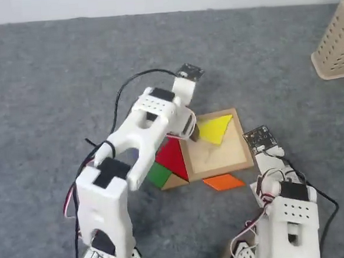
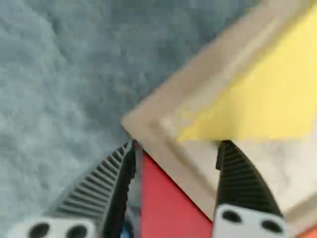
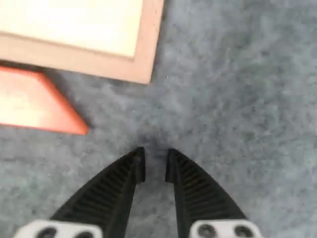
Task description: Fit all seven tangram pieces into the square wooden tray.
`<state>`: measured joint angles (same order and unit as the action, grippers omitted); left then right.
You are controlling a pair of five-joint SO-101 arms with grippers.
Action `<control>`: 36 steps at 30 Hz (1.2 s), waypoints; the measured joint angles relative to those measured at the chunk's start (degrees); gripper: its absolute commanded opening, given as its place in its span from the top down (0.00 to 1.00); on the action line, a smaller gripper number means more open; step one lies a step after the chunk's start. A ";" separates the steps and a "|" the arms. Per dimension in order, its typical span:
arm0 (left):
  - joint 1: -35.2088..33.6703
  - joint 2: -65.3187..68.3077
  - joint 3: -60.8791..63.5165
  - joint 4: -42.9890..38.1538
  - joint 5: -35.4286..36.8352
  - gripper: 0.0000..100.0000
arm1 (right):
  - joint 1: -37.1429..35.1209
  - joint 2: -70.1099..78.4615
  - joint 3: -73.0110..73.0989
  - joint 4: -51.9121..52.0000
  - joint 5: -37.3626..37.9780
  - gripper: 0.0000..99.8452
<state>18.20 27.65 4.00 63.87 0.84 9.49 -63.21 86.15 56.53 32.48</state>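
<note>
The square wooden tray (image 1: 233,155) lies mid-table with a yellow piece (image 1: 214,129) inside it. A red piece (image 1: 171,155), a green piece (image 1: 158,174) and a tan triangle (image 1: 174,181) sit against its left side, and an orange piece (image 1: 224,182) lies just in front. My left gripper (image 2: 176,153) is open over the tray's corner rim (image 2: 158,116), between the red piece (image 2: 163,203) and the yellow piece (image 2: 262,99). My right gripper (image 3: 155,159) hovers over carpet near another tray corner (image 3: 143,64) and the orange piece (image 3: 34,101), fingers almost together, holding nothing.
A perforated beige basket (image 1: 337,40) stands at the back right edge. The left arm (image 1: 137,143) stretches across the carpet to the tray, and the right arm (image 1: 284,210) stands at the front right. Grey carpet lies open at the back and far left.
</note>
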 measured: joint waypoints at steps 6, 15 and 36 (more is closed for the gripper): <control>-2.99 1.58 -4.04 0.00 -1.14 0.75 | 0.09 -0.09 0.00 0.00 0.00 0.91; -3.25 -0.18 -8.26 7.74 -1.14 0.75 | 0.09 -0.09 0.00 0.00 0.00 0.91; -5.63 -27.08 33.67 -5.80 -1.32 0.73 | 0.09 -0.09 0.00 0.00 0.00 0.91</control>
<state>12.57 0.57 37.67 58.07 -0.48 9.58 -63.30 86.15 56.53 32.48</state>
